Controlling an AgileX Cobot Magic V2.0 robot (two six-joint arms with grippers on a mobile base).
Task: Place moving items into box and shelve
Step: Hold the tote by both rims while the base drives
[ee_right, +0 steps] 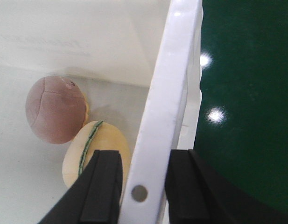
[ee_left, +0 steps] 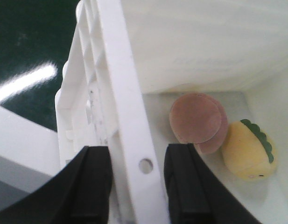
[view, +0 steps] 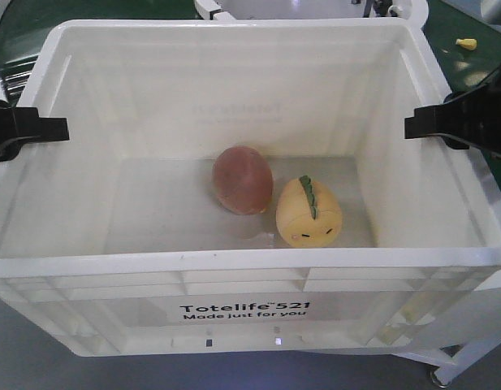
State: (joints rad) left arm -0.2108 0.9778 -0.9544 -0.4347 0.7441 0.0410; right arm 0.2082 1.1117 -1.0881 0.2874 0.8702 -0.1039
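Observation:
The white box (view: 234, 264), printed "Totelife 521", fills the front view. Two moving items lie on its floor. One is a reddish-brown plush egg (view: 243, 179) and the other, touching it on the right, is a yellow plush egg with a green ridge (view: 308, 213). My left gripper (view: 51, 128) is shut on the box's left rim (ee_left: 120, 93), one finger (ee_left: 92, 182) outside and one inside. The brown egg (ee_left: 196, 119) and the yellow egg (ee_left: 249, 151) lie beyond it. My right gripper (view: 416, 124) is shut on the right rim (ee_right: 174, 79), and both eggs (ee_right: 54, 109) (ee_right: 106, 140) lie just inside.
A dark green surface (ee_right: 246, 93) lies outside the box on both sides. A small yellow object (view: 466, 43) rests on it at the far right. A white rounded fixture (view: 307, 8) stands behind the box. A white frame with a caster (view: 441, 375) is at bottom right.

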